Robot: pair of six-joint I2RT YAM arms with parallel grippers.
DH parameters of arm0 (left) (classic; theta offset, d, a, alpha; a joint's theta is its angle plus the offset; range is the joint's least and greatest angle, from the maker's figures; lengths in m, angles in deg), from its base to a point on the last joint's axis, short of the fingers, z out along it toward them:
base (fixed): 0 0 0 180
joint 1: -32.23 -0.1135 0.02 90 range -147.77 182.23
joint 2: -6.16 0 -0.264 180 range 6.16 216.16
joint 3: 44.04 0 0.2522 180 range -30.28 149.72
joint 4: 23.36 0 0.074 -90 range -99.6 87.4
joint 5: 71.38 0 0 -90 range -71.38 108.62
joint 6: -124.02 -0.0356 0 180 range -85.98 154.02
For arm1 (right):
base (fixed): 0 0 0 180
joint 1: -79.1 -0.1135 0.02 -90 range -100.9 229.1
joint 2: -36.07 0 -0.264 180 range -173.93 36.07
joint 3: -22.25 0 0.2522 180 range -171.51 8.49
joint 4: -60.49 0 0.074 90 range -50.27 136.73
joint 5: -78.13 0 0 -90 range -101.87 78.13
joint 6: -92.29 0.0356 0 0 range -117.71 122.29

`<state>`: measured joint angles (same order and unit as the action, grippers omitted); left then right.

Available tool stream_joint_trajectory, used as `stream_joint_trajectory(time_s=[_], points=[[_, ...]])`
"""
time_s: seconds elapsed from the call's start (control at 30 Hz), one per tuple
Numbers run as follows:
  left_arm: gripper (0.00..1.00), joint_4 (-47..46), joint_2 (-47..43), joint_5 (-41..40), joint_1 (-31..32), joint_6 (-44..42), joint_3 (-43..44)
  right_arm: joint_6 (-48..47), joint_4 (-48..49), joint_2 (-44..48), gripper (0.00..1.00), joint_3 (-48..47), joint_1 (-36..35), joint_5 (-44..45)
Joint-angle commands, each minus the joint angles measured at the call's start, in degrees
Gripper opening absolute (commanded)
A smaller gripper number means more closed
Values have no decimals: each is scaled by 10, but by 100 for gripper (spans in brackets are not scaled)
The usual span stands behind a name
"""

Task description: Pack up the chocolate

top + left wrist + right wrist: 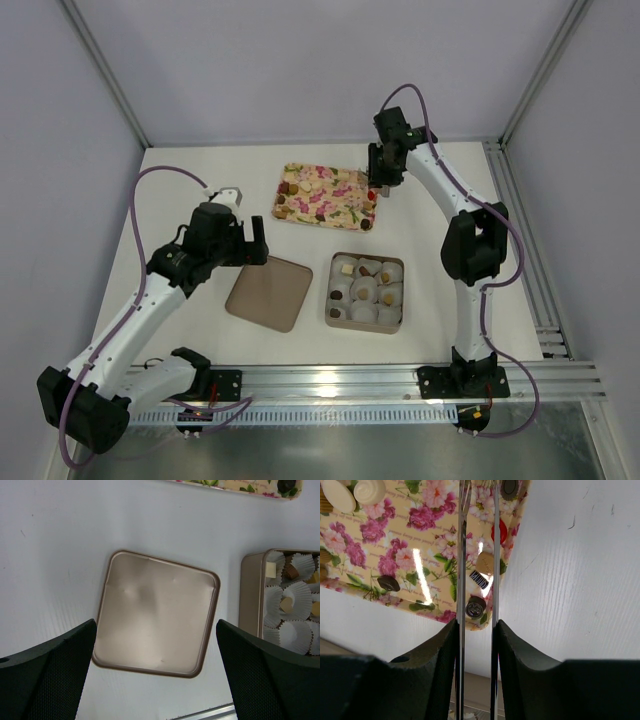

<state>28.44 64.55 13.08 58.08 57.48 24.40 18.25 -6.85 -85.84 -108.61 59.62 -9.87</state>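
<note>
Chocolate pieces (318, 196) lie scattered on the floral tray (330, 213) at the back. My right gripper (381, 180) hovers over the tray's right end, shut on metal tongs (461, 555). The tongs' two arms stand apart, and between them show a tan piece (485, 563), a striped dark piece (480, 578) and a round dark piece (475, 607). The tongs' tips are out of frame. The gold box (333, 292) holds white paper cups (295, 592), some with chocolate (286, 605) in them. My left gripper (155, 680) hangs open above the box's lid (157, 612).
The lid (269, 292) lies flat to the left of the box on the white table. A metal rail (400, 378) runs along the near edge. The floral tray's near edge (235, 486) shows at the top of the left wrist view.
</note>
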Motion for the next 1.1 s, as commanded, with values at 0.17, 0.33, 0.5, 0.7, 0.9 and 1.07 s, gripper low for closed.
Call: stream_joint_trajectory(time_s=[0.17, 0.33, 0.5, 0.7, 0.9, 1.07], points=[[100, -3, 4, -6, -2, -9, 19, 17, 23, 4, 38, -38, -1, -9], [100, -2, 2, -7, -2, -9, 18, 26, 27, -11, 38, -41, 0, -9], [100, -2, 4, -7, -2, -9, 18, 28, 29, -21, 38, -37, -1, -13], [100, -2, 6, -7, -2, -8, 18, 26, 37, -15, 34, -21, -1, -10], [100, -2, 4, -8, -1, -9, 18, 25, 37, -19, 29, -17, -2, -13], [100, -2, 4, -8, -1, -8, 19, 20, 37, 1, 25, -5, -2, -13]])
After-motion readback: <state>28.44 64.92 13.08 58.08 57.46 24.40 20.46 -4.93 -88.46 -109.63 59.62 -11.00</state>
